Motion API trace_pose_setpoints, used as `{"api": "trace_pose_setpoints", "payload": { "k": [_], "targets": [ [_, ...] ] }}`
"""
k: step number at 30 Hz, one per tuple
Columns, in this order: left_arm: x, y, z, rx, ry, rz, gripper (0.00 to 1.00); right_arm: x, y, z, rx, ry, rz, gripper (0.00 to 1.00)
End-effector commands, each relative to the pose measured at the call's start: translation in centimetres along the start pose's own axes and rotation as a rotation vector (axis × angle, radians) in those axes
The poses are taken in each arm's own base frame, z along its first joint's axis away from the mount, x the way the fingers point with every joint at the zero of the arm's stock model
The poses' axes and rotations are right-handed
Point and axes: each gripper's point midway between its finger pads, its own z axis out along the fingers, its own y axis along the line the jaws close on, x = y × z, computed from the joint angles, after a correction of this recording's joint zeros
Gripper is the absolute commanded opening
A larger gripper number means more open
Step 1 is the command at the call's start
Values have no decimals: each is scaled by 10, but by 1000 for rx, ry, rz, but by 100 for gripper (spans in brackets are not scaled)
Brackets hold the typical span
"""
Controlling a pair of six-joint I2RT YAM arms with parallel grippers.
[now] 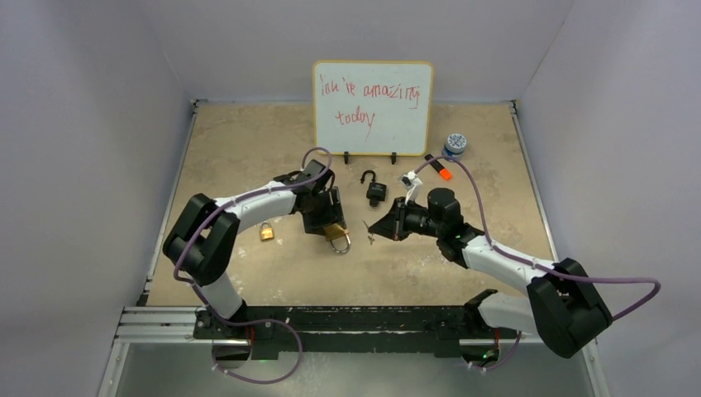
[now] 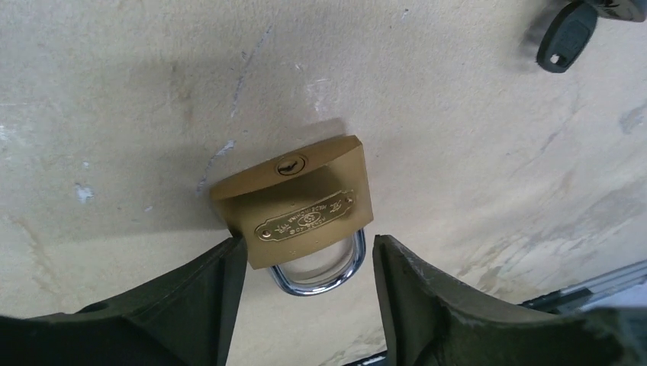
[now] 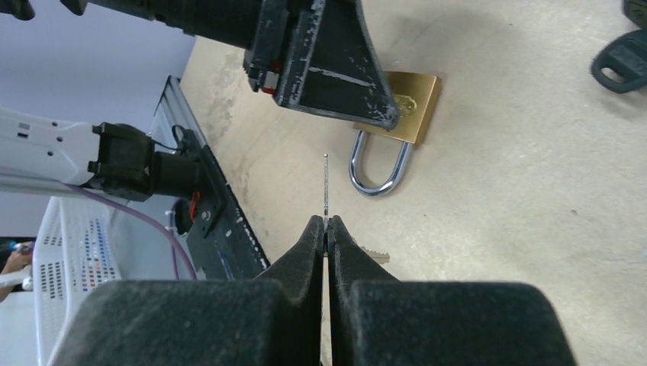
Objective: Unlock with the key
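A brass padlock [image 1: 336,236] lies flat on the table, its steel shackle toward the arms. In the left wrist view the padlock [image 2: 297,206] shows its keyhole on the far end. My left gripper [image 2: 309,252] is open and straddles the shackle; its left finger [image 2: 206,290] touches the body's corner, and the right finger stands apart. It also shows in the top view [image 1: 331,219]. My right gripper [image 3: 326,221] is shut on a thin silver key [image 3: 326,183], seen edge-on and pointing toward the padlock [image 3: 412,107]. In the top view this gripper [image 1: 382,225] sits just right of the padlock.
A small brass padlock [image 1: 266,231] lies to the left. A black padlock [image 1: 376,188] with an open shackle and a black key [image 2: 568,42] lie behind. A whiteboard [image 1: 373,107], a round tub [image 1: 455,145] and an orange marker [image 1: 441,169] stand at the back.
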Motion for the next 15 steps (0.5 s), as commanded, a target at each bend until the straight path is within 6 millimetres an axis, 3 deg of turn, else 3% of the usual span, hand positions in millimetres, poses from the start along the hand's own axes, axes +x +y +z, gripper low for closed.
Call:
{"api": "trace_pose_setpoints", "payload": {
  "k": [1,3,6,8,11,13,15],
  "targets": [
    [1,-28,-6,111,22,-56,59,-6,-9,-5,39,-27,-34,0],
    [7,-19,-5,74,41,-78,54,-6,-10,-6,44,-23,-39,0],
    [-6,9,-16,-97,-46,-101,54,-5,-11,-7,44,-17,-40,0],
    [-13,7,-26,-94,-87,-95,58,-4,-12,-7,45,-14,-37,0],
    [-19,-28,-35,98,-105,-21,59,-2,-13,-8,45,-12,-36,0],
    [-13,-66,-42,295,-104,90,52,-1,-14,-8,49,-11,-34,0],
    [-3,-88,-46,387,-121,163,50,-1,-14,-8,52,-11,-32,0]
  ]
}}
